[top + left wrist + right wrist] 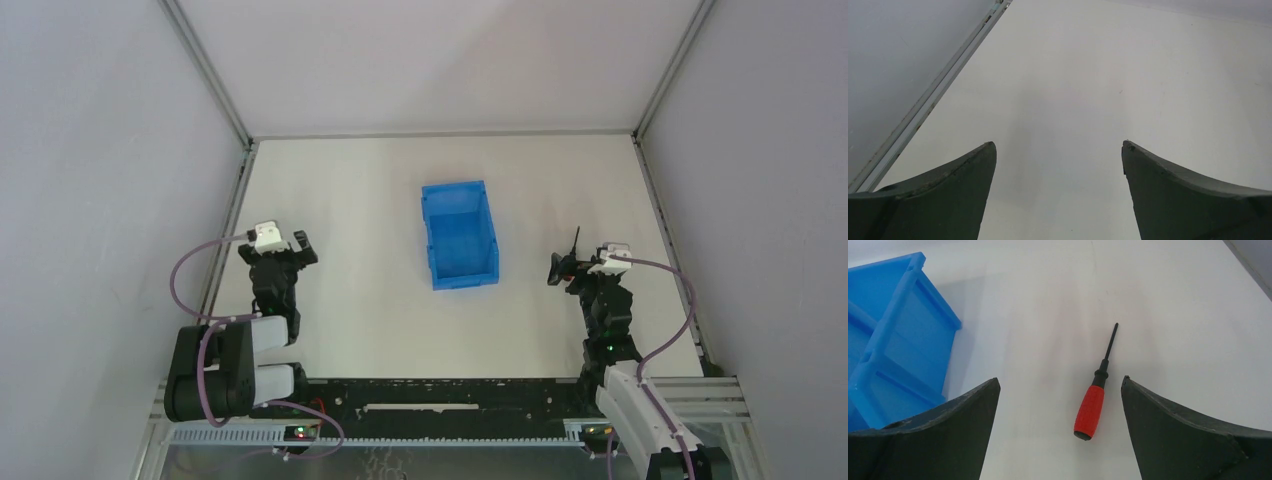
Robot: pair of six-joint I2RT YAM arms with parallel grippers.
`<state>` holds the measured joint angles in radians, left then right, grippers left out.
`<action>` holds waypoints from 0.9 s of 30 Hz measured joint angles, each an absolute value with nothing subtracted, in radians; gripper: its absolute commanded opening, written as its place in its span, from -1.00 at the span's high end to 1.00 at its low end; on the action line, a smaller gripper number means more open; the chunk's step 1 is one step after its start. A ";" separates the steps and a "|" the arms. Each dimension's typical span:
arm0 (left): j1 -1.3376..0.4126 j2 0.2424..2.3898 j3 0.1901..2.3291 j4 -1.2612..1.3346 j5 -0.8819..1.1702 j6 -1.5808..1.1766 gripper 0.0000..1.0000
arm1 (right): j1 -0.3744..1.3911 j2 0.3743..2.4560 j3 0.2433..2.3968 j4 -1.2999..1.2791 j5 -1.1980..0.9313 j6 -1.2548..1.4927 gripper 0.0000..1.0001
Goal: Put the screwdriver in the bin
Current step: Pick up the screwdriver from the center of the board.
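right gripper [1059, 379] wide open, holding nothing | screwdriver [1098, 385] flat on table [1173, 300], lower centre of wrist view, between my fingers [1173, 440] | bin [933, 300] upper left | i judge it light, stiff, may roll; i'd pinch the red handle [1090, 412]

I see the blue rectangular open-top plastic bin [460, 235] mid-table. The small red-handled, dark-shafted screwdriver [1099, 380] lies flat on the table [350, 200] to its right, apart from it, between the right gripper's [1059, 380] spread fingers. The left gripper [300, 245] sits well left of the bin.
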<state>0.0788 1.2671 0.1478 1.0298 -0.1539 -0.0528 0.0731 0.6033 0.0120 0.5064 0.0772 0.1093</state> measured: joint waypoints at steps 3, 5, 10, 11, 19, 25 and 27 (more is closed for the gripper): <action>0.079 1.267 0.148 1.030 -0.154 -0.053 -1.00 | 0.073 0.599 0.012 0.506 0.077 0.109 -0.99; 0.079 1.267 0.148 1.030 -0.154 -0.053 -1.00 | 0.073 0.593 0.012 0.506 0.077 0.109 -0.99; 0.079 1.267 0.148 1.030 -0.154 -0.053 -1.00 | 0.073 0.586 0.012 0.506 0.077 0.109 -0.99; 0.079 1.267 0.148 1.030 -0.154 -0.053 -1.00 | 0.073 0.586 0.012 0.506 0.077 0.109 -0.99; 0.079 1.267 0.148 1.030 -0.154 -0.053 -1.00 | 0.073 0.586 0.012 0.505 0.080 0.109 -0.99; 0.079 1.267 0.148 1.030 -0.154 -0.053 -1.00 | 0.073 0.590 0.031 0.447 0.085 0.109 -0.99; 0.079 1.267 0.148 1.030 -0.154 -0.053 -1.00 | 0.073 0.591 0.056 0.408 0.084 0.109 -0.99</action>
